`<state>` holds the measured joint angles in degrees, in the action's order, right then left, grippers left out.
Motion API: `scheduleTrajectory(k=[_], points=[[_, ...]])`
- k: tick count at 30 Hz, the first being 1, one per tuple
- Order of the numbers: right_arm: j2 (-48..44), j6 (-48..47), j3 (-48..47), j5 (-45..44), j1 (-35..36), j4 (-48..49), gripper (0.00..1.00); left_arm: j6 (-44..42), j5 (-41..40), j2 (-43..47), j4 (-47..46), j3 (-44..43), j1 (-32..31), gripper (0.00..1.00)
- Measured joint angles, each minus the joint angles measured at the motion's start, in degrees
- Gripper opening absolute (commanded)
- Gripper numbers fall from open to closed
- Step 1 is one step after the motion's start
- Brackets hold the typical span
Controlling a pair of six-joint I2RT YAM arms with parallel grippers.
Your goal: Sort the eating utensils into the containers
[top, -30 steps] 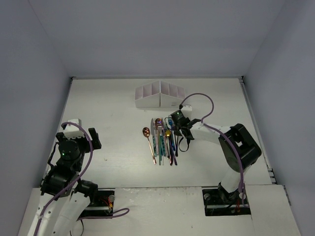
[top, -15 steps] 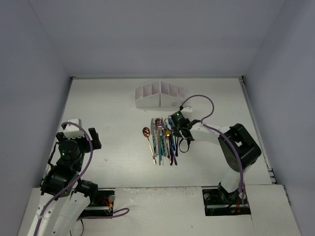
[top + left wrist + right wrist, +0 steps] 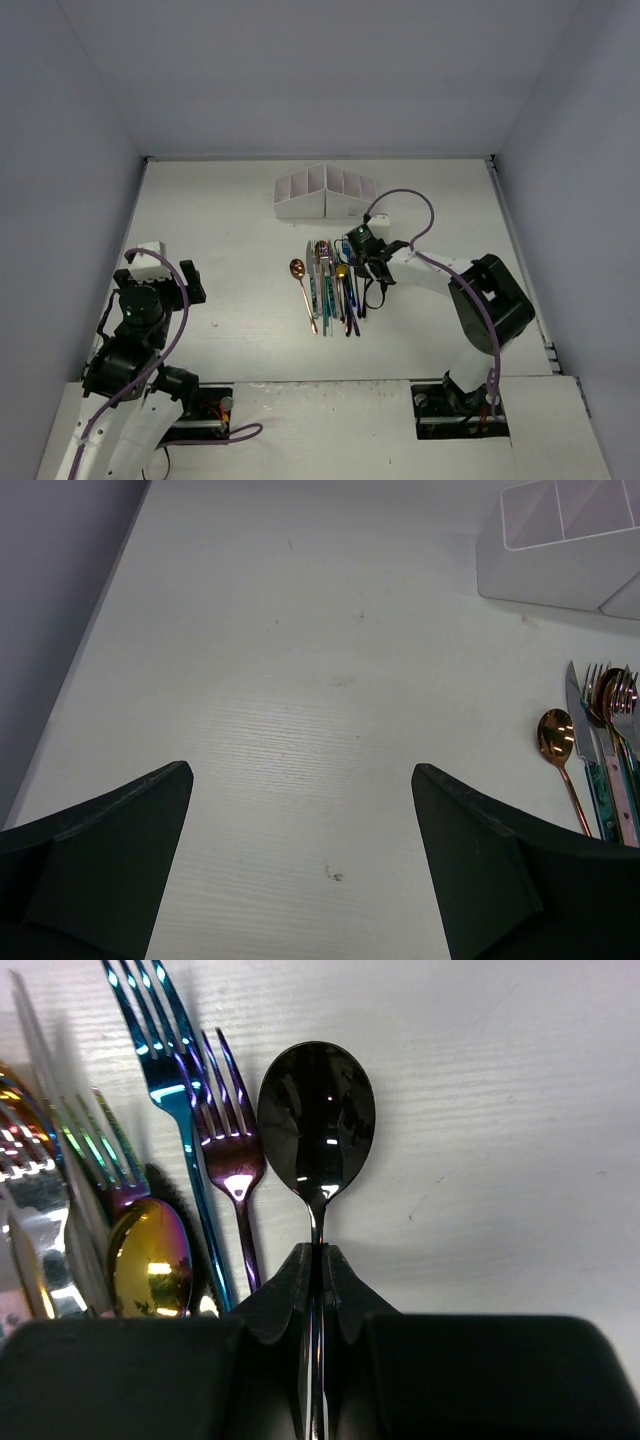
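At the right edge of the utensil row (image 3: 327,290), our right gripper (image 3: 316,1260) is clamped shut on the neck of the black spoon (image 3: 316,1110), which we judge light, stiff and slippery, likely to pivot unless held mid-handle.

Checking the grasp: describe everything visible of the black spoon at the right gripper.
The black spoon is glossy, mirror-dark metal, with an oval bowl and a slim straight handle. The right gripper is shut on the handle just below the bowl, pinching it from both sides. The spoon is rightmost of the utensils, beside a purple fork without touching it. Whether it has left the white table is unclear.
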<state>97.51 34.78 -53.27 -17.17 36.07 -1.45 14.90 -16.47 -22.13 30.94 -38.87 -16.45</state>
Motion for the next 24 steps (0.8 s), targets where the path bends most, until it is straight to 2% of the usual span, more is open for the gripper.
scheduleTrajectory(k=[3, 6, 10, 13, 18, 24], points=[[-4.5, -3.2, -3.1, -1.0, 0.0, -2.4, 0.0, 0.0, -0.2, 0.0, 0.0, 0.0, 0.0, 0.9], [-9.7, -7.5, -10.1, -3.1, 0.0, -3.0, 0.0, 0.0, -0.3, 0.0, 0.0, 0.0, 0.0, 0.9], [-13.5, -14.4, -19.0, -5.7, -0.1, 3.1, 0.0, 0.0, -0.4, 0.0, 0.0, 0.0, -0.1, 0.9], [-14.4, -20.4, -21.7, -6.2, -0.5, 10.5, 0.0, 0.0, -0.6, 0.0, 0.0, 0.0, -0.1, 0.9], [-10.4, -29.0, -22.5, -4.8, -1.9, 24.3, 0.0, 0.1, -1.2, -0.1, 0.0, 0.0, -0.1, 0.9], [3.1, -34.1, -29.5, -0.9, -4.9, 34.6, 0.0, 0.1, -1.2, -0.6, 0.0, 0.0, -0.1, 0.9]])
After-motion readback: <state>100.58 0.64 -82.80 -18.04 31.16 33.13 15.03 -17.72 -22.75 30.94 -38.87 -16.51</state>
